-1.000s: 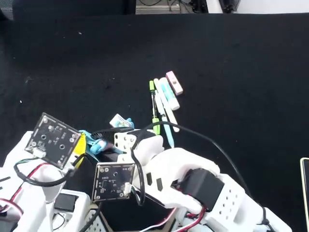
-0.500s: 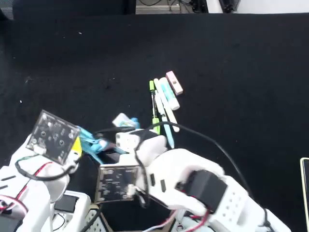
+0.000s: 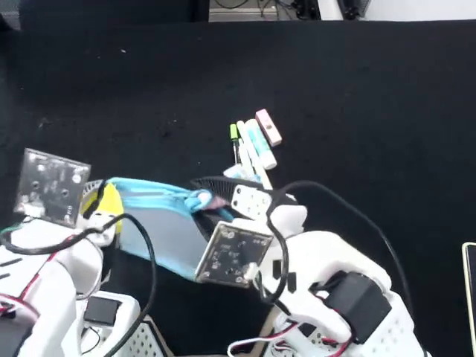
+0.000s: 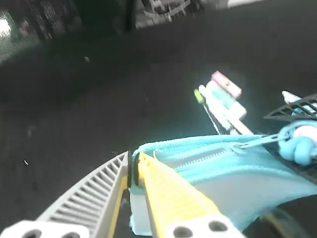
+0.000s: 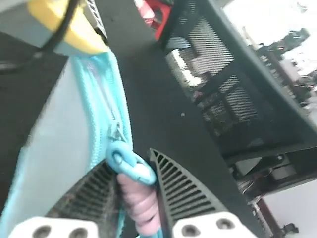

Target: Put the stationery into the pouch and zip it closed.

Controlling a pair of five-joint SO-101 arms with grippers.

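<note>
A light blue pouch (image 3: pixel 156 223) hangs stretched between the two arms, above the black table. My left gripper (image 4: pixel 132 171), with one grey and one yellow finger, is shut on the pouch's (image 4: pixel 233 171) end seam. My right gripper (image 5: pixel 134 171) is shut on the blue ring and pink charm (image 5: pixel 130 166) on the zipper pull (image 5: pixel 116 133). In the high view the left gripper (image 3: pixel 100 204) is at the pouch's left end and the right gripper (image 3: pixel 214 199) at its right end. The stationery (image 3: pixel 253 145), several pens, markers and a pink eraser, lies in a bundle just beyond the right gripper.
A black cloth (image 3: pixel 357 111) covers the table. A pale-edged object (image 3: pixel 470 275) pokes in at the right edge. Cables (image 3: pixel 349 216) loop over the right arm. The arm bases crowd the near edge.
The pouch was bunched low between the arms; it is now pulled out long and taut. The left gripper went left and the right gripper went right, toward the stationery.
</note>
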